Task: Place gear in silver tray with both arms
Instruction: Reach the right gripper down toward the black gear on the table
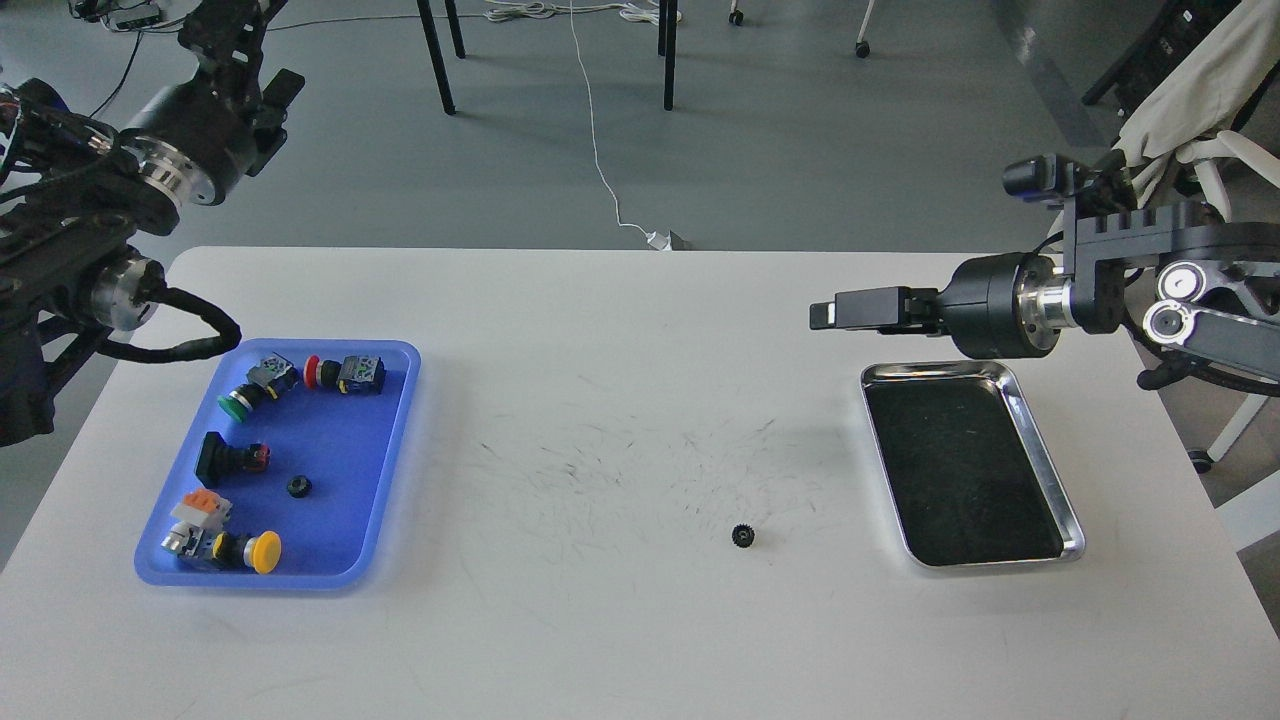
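A small black gear [742,536] lies on the white table, left of the silver tray's near corner. The silver tray [935,370] sits at the right, its dark bottom bare. My right gripper [824,313] reaches in from the right, pointing left, tilted down above the table just beyond the tray's far left corner and well behind the gear. It is seen side-on, so its fingers cannot be told apart. My left gripper [232,40] is raised at the top left, beyond the table's far edge, its tips at the frame edge.
A blue plastic tray [330,450] at the left holds several push buttons and switches and a small black gear-like part [299,486]. Chair legs and cables stand on the floor beyond the table. A draped chair is at the far right.
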